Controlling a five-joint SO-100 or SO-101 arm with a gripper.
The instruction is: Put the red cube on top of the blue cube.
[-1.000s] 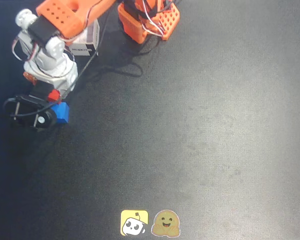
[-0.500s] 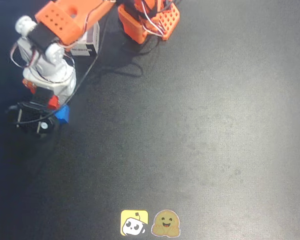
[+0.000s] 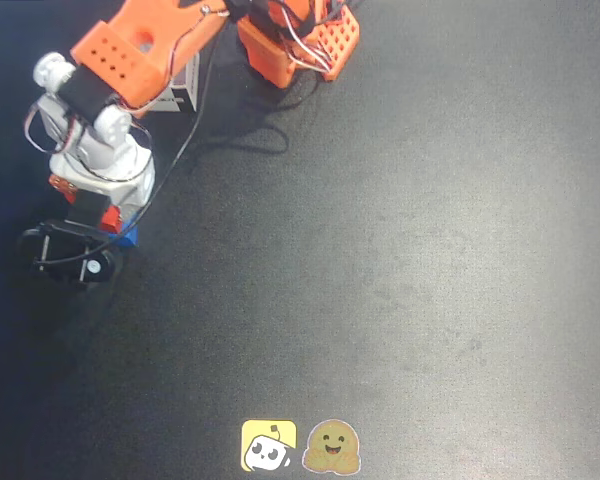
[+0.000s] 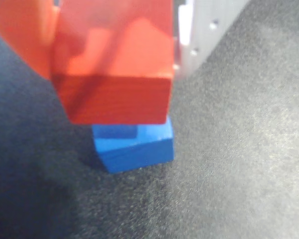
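Note:
In the wrist view the red cube [image 4: 114, 64] fills the upper left, and my gripper [image 4: 114, 69] is shut on it between an orange finger [image 4: 20, 35] and a white finger [image 4: 204, 35]. The blue cube [image 4: 134, 147] lies on the dark mat directly below, its top partly covered by the red one; whether they touch I cannot tell. In the overhead view the gripper [image 3: 100, 222] sits at the far left. Only a corner of the red cube [image 3: 108, 215] and a sliver of the blue cube [image 3: 129, 237] show under the arm.
A white box [image 3: 182, 85] stands behind the arm near the orange base [image 3: 295, 40]. Black cables [image 3: 230, 130] trail across the mat beside them. Two stickers [image 3: 270, 445] lie at the front edge. The dark mat [image 3: 400, 260] spreads to the right.
The gripper with the red cube has shifted over the blue cube, which showed a full face in the overhead view before and is now almost fully covered.

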